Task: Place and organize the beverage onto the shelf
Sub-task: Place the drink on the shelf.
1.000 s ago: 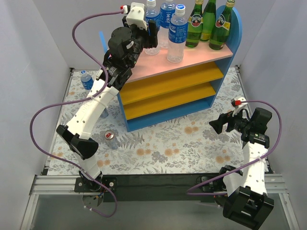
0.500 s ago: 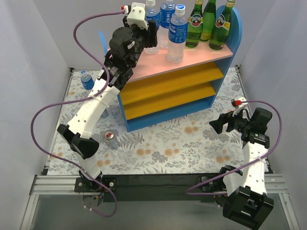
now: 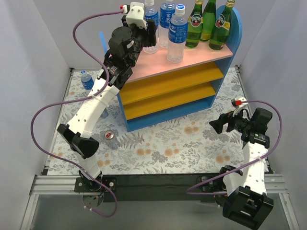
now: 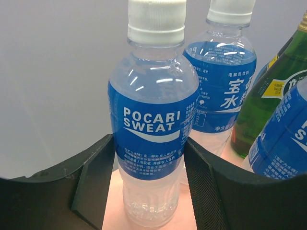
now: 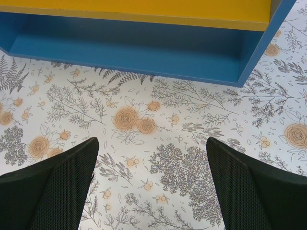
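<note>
On the shelf's pink top board (image 3: 201, 57) stand three clear bottles with blue labels and three green glass bottles (image 3: 208, 21). My left gripper (image 3: 149, 34) is up at the board's left end, shut on the leftmost clear bottle (image 4: 153, 120), which stands upright with its base on the board. Both pads touch its sides. Behind it are a second clear bottle (image 4: 223, 86) and a green bottle (image 4: 268, 96). Another clear bottle (image 3: 87, 80) and a silver-red can (image 3: 111, 138) stand on the table left of the shelf. My right gripper (image 3: 216, 125) hangs open over the floral cloth (image 5: 158, 158).
The shelf's two orange-yellow lower boards (image 3: 172, 81) hold nothing. Its blue base (image 5: 144, 48) lies just ahead of the right gripper. White walls close in the table on the left, right and back.
The left jaws have drawn in slightly on the bottle and the left arm has shifted a touch. The right arm has stayed still.
</note>
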Robot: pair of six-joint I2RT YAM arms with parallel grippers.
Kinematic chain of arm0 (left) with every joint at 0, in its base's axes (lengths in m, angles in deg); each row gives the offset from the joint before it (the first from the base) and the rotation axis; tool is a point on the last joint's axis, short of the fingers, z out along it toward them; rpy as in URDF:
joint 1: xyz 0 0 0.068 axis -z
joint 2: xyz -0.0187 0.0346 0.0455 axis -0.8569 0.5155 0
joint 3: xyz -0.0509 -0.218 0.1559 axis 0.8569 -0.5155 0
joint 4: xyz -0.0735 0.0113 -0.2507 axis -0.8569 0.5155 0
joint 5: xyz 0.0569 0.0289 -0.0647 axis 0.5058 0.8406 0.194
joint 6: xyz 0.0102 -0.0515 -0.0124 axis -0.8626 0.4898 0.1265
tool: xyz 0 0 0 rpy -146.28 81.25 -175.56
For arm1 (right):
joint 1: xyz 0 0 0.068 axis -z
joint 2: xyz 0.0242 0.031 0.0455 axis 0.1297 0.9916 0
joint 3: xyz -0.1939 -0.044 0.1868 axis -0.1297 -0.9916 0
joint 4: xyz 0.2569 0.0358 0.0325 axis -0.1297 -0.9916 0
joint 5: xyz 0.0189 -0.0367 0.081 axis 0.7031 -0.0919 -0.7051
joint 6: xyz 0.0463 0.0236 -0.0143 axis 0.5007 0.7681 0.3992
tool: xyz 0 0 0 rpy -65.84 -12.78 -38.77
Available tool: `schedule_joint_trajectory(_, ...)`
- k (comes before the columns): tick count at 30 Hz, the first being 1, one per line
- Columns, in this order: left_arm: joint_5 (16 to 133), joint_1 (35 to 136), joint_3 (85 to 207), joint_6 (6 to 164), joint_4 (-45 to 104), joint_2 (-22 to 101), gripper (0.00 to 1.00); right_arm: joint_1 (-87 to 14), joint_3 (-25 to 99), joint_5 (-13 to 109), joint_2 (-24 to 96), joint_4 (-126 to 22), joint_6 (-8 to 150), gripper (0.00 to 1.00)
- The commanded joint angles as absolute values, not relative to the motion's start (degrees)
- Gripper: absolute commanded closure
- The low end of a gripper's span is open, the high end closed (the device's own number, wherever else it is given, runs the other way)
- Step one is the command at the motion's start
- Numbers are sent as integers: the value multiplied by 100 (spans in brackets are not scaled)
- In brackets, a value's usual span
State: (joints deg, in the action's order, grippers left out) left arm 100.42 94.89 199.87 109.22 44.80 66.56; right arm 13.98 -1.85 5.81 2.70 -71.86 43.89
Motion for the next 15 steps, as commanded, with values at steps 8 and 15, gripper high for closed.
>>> schedule_joint_trajectory(8, 9657, 9421, 20152, 11251, 4640, 6233, 34, 1461, -211, 406, 287, -7024, 4357, 2)
schedule_joint_trajectory(15, 9262, 9421, 19941, 11506, 4684, 5723, 32, 1461, -220, 345, 261, -7033, 4305, 2)
